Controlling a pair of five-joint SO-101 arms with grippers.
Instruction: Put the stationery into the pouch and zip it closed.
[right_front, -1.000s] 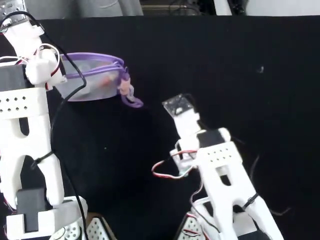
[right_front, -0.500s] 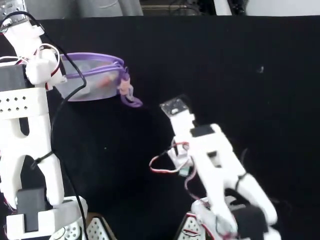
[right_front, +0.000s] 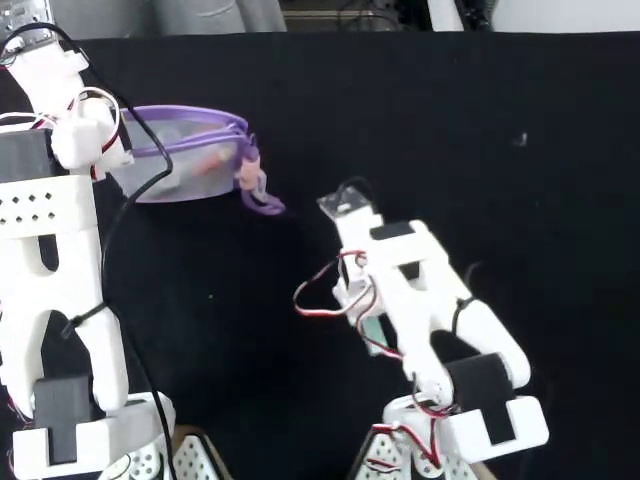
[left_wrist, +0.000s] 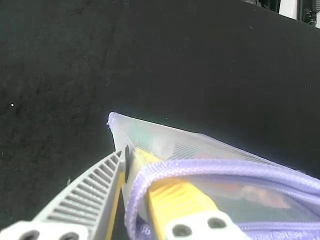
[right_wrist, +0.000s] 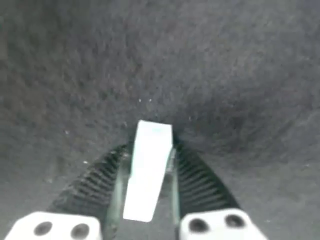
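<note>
Wrist views: right pincer clamps a smooth white slab; left pincer grips the translucent ribbed pouch.

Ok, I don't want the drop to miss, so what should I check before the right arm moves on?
1. Right gripper shut on the white piece: ok.
2. Left gripper clamped on the pouch edge: ok.
3. Pouch mouth open: ok, the purple rim looks spread in the high view.
4. Right gripper over the mouth: not ok, it sits off to the side, apart from the pouch.
5. Room inside for the piece: cannot tell.
</note>
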